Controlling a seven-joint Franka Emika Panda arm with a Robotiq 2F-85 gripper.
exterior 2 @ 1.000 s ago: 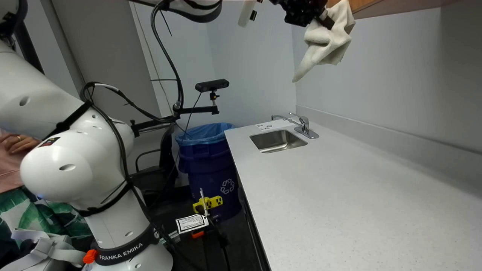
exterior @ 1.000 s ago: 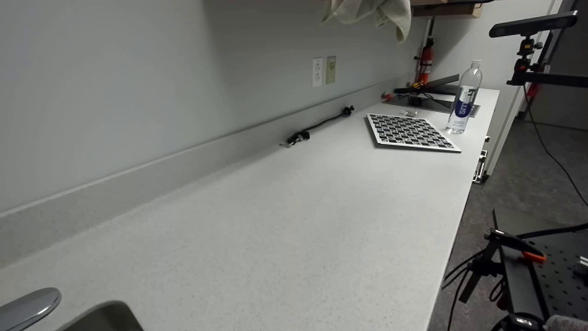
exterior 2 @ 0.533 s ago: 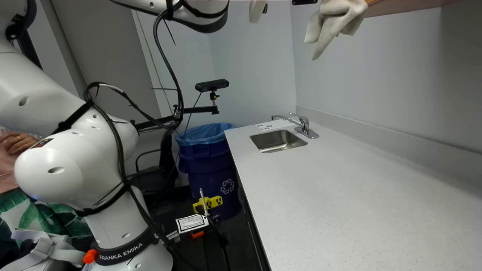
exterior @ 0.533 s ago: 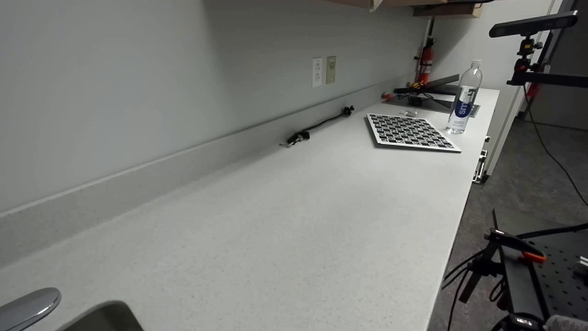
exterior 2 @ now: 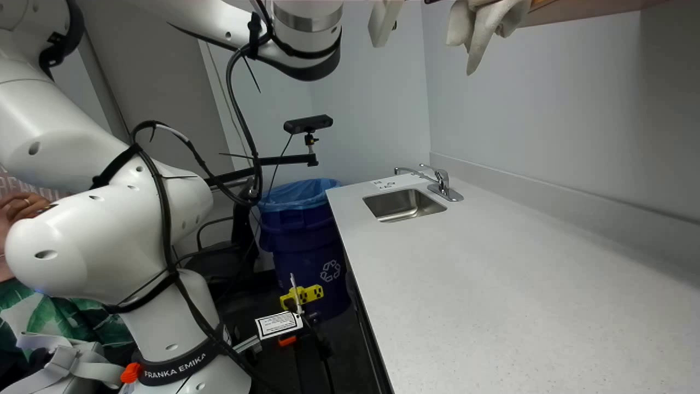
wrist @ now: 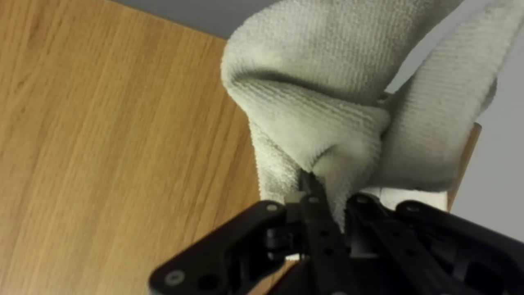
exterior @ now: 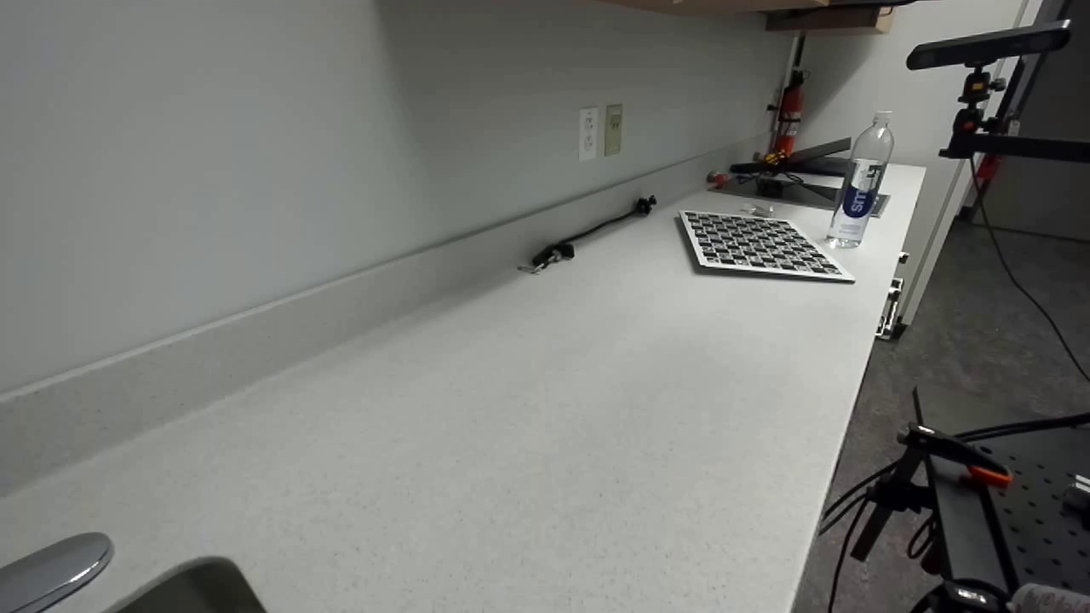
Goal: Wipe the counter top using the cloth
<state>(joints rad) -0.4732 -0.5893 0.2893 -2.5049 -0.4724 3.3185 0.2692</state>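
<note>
My gripper (wrist: 332, 194) is shut on the off-white cloth (wrist: 311, 78), which bunches and folds above the fingers in the wrist view. The cloth (exterior 2: 489, 24) hangs at the top edge in an exterior view, high above the counter and beside the wooden cabinet; the gripper is almost wholly out of frame there. The light speckled counter top (exterior: 545, 443) shows in both exterior views (exterior 2: 492, 306), and the cloth does not touch it.
A wooden cabinet (wrist: 123, 143) is close to the gripper. On the counter are a steel sink (exterior 2: 404, 205), a faucet (exterior 2: 442, 183), a checkered board (exterior: 762, 243), a water bottle (exterior: 860, 187) and a black cable (exterior: 588, 232). A blue bin (exterior 2: 303, 246) stands beside it.
The cloth has risen. It has gone out of an exterior view at the top, and stands higher and further right in an exterior view. The arm's links have shifted.
</note>
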